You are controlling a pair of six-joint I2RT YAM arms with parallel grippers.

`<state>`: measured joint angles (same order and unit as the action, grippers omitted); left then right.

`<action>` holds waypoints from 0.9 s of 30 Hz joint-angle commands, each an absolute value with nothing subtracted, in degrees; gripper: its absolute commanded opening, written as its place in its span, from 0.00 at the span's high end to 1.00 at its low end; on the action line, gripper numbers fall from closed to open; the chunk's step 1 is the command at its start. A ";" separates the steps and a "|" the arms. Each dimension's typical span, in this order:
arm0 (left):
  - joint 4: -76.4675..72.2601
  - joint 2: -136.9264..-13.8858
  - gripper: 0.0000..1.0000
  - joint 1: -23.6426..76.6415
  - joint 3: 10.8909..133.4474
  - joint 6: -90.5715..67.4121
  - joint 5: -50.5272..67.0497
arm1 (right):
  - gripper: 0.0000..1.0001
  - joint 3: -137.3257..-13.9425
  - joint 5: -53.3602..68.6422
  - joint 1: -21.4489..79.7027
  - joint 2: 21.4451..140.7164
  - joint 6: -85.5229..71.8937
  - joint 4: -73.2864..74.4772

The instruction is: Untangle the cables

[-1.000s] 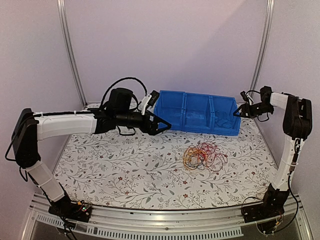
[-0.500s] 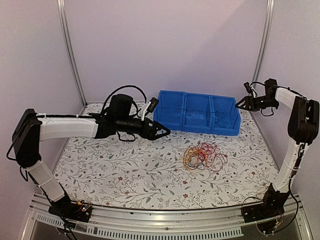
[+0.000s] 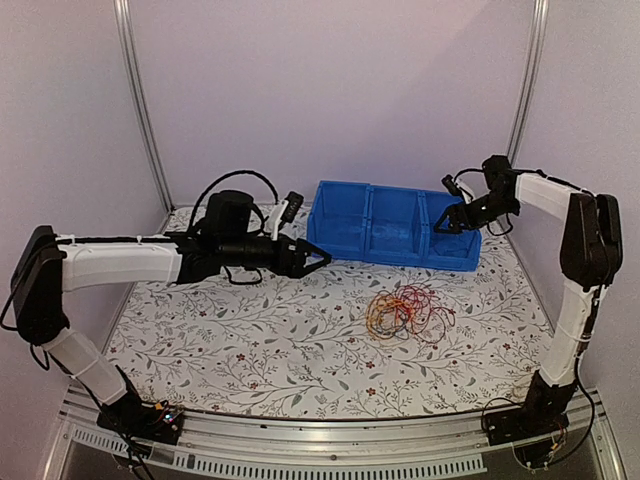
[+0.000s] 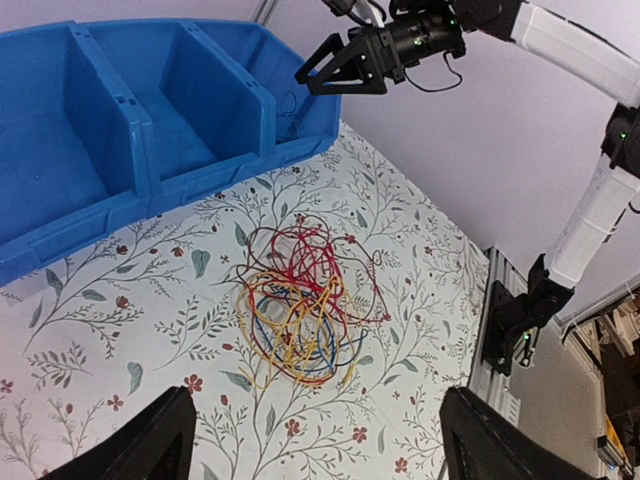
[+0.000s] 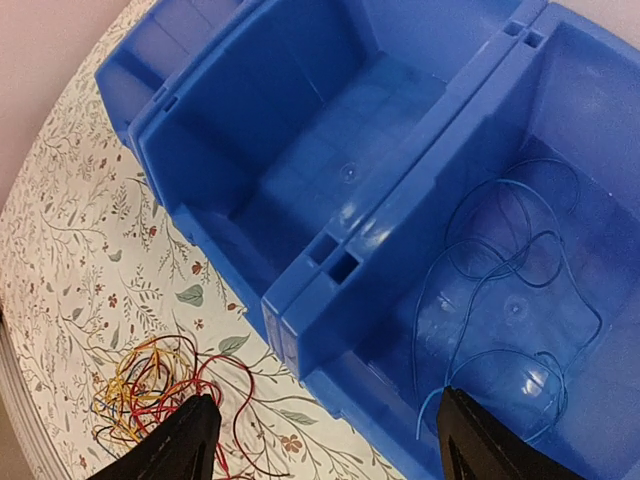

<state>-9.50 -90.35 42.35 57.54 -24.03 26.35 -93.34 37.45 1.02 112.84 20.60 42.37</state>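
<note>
The cables point(image 3: 405, 312) are a tangled bundle of red, yellow-orange and blue wires lying on the floral table right of centre. They also show in the left wrist view point(image 4: 300, 310) and at the lower left of the right wrist view point(image 5: 150, 395). A separate thin blue wire point(image 5: 500, 300) lies in the right compartment of the blue bin point(image 3: 395, 255). My left gripper point(image 3: 318, 262) is open and empty, above the table left of the bundle, pointing at it point(image 4: 318, 400). My right gripper point(image 3: 445, 222) is open and empty above the bin's right compartment point(image 5: 325, 400).
The blue three-compartment bin stands at the back of the table; its walls show in the left wrist view point(image 4: 140, 140) and its divider in the right wrist view point(image 5: 400, 230). The metal table rail point(image 4: 500, 300) runs along the near edge.
My right gripper has swung left from beyond the bin's right end to over its right compartment. My left gripper has dropped slightly and stayed near the bin's left end. The cables have not moved.
</note>
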 commanded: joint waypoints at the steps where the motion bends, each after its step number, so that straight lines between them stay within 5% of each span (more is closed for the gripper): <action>1: -6.17 -88.04 0.12 42.69 58.28 -22.09 15.72 | 0.20 -93.29 20.81 2.64 107.81 20.38 40.82; 7: -0.27 -90.73 0.09 42.72 64.71 -15.99 8.02 | 0.19 -84.98 16.95 2.46 95.12 23.40 37.70; 15: -6.69 -94.73 0.14 44.35 64.58 -17.04 7.32 | 0.31 -65.70 37.16 4.07 81.21 37.15 39.23; 21: -9.73 -99.42 0.15 52.03 65.69 -17.55 2.33 | 0.41 -56.59 34.90 5.90 84.71 41.53 37.30; 27: -14.70 -100.97 0.13 57.23 63.76 -17.08 0.17 | 0.40 -53.62 34.80 7.05 91.13 42.29 33.74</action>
